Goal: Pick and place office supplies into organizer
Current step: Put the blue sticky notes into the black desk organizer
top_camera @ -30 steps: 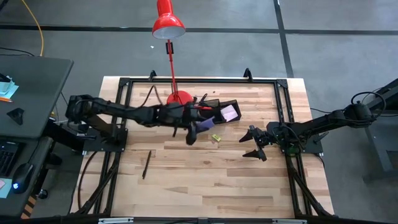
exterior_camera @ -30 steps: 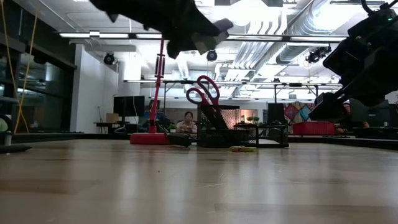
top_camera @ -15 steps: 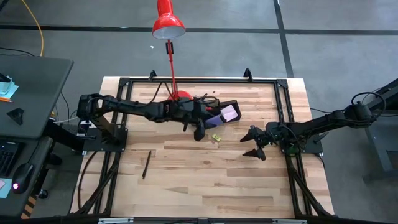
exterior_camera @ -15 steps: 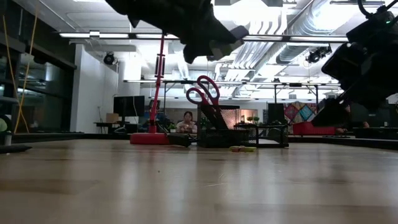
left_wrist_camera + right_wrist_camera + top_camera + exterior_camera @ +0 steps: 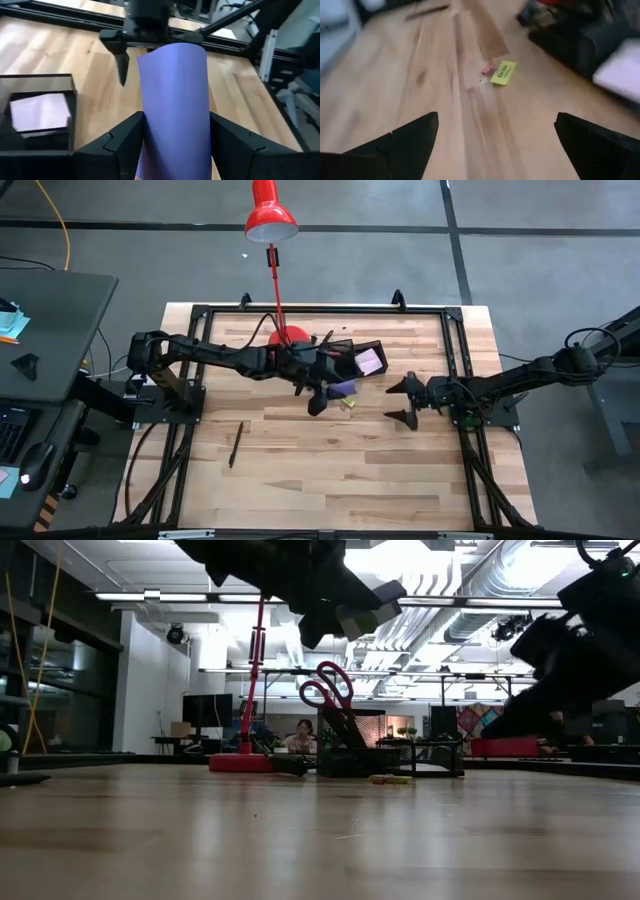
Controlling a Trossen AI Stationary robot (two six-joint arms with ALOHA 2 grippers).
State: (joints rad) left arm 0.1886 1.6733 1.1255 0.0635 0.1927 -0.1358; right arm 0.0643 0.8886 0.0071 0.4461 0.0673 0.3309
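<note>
**A:** We're looking down on the table, and the left gripper is out over the middle, just in front of the organizer. What's it got?

**B:** We can see it plainly from the wrist: the purple-blue pad is pinched between the two dark fingers, standing up and bowed into a curve. From the low camera the gripper hangs well above the wood, so the pad is in the air.

**A:** And the organizer itself?

**B:** It sits toward the far edge, just beside the round base of the red lamp. We see the pink pad lying in the compartment at its right-hand end, and the red-handled scissors standing upright in it, handles up.

**A:** What do we have loose on the table?

**B:** The small yellow piece lies flat on the wood, just in front of the organizer and close by the left gripper. One dark pen lies well apart, toward the near left of the table.

**A:** The right arm?

**B:** The right gripper is to the right of the yellow piece, fingers spread wide with nothing between them. From its own wrist we look past both fingertips straight at the yellow piece on the boards.
</note>
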